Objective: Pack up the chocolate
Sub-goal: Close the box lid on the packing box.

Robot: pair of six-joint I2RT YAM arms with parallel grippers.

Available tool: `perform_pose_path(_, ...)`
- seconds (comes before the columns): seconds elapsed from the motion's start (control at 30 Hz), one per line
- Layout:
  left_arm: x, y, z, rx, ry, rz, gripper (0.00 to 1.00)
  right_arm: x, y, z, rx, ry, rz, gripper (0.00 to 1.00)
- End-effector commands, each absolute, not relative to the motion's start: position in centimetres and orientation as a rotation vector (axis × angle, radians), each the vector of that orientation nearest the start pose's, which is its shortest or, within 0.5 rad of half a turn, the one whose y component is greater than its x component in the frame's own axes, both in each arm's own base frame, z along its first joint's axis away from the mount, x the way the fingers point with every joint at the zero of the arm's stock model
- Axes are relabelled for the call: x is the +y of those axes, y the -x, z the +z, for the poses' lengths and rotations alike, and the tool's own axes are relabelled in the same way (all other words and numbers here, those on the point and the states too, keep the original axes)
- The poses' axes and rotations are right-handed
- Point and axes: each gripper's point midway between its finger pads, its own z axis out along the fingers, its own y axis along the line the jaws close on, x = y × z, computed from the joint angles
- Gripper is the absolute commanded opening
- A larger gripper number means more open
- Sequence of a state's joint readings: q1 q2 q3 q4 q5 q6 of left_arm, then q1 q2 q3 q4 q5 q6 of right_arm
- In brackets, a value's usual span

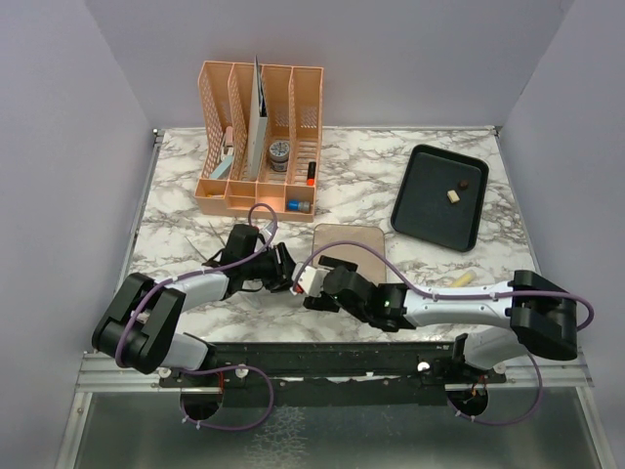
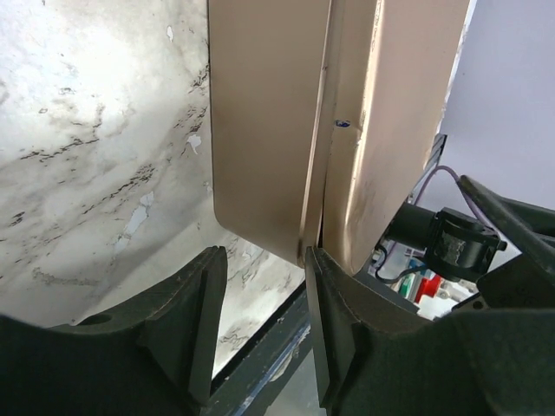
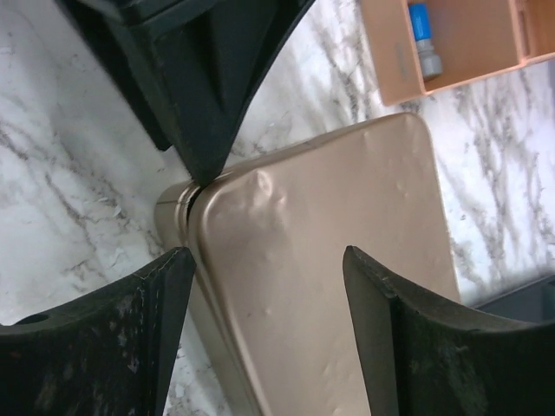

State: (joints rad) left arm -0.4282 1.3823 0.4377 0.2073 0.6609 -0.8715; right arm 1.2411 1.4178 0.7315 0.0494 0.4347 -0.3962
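The square gold tin (image 1: 349,246) lies on the marble table with its lid on. A dark chocolate (image 1: 465,183) and a cream chocolate (image 1: 453,195) sit in the black tray (image 1: 420,210). My left gripper (image 1: 284,271) is at the tin's near-left corner. In the left wrist view the tin (image 2: 269,130) fills the top, and the left gripper (image 2: 260,329) is partly closed with one fingertip (image 2: 325,260) at the seam between lid and base. My right gripper (image 3: 264,338) stands open with one finger beside the tin (image 3: 329,260), the other over its lid. The left finger (image 3: 199,104) touches the corner seam.
A peach desk organiser (image 1: 259,137) with small items stands at the back left; its corner (image 3: 460,43) shows in the right wrist view. A pale piece (image 1: 459,278) lies on the table by the right arm. Both arms crowd the table's front middle.
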Motion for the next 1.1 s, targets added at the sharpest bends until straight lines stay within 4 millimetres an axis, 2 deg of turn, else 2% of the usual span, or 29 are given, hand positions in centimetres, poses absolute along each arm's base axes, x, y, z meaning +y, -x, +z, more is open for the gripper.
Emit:
perform_pose_path(0.0, -24.3, -21.4, 6.1, 2.522, 0.148, -1.332, 0.47, 32.6, -21.4, 11.5, 1.534, 1.341, -0.058, 0.72)
perform_pose_path(0.13, -24.5, -21.4, 5.3, 2.544, 0.145, -1.311, 0.47, 32.9, -21.2, 11.8, 1.486, 1.344, -0.111, 0.65)
perform_pose_path(0.33, -24.8, -21.3, 5.1, 2.553, 0.140, -1.308, 0.47, 33.5, -20.0, 10.7, 1.457, 1.412, -0.132, 0.70)
perform_pose_path(0.47, -24.7, -21.5, 5.1, 2.554, 0.138, -1.281, 0.47, 32.7, -20.5, 9.9, 1.466, 1.385, -0.199, 0.67)
perform_pose_path(0.67, -24.4, -21.4, 4.5, 2.581, 0.138, -1.244, 0.47, 32.3, -21.3, 11.5, 1.450, 1.297, -0.239, 0.53)
perform_pose_path(0.87, -23.9, -21.5, 3.7, 2.607, 0.116, -1.159, 0.47, 32.6, -21.2, 13.3, 1.414, 1.221, -0.234, 0.35)
perform_pose_path(0.97, -23.9, -21.4, 3.7, 2.611, 0.114, -1.162, 0.47, 32.6, -21.2, 14.0, 1.416, 1.180, -0.228, 0.32)
perform_pose_path(1.07, -24.2, -21.5, 4.6, 2.584, 0.095, -1.188, 0.47, 32.5, -21.5, 14.9, 1.479, 1.044, -0.175, 0.32)
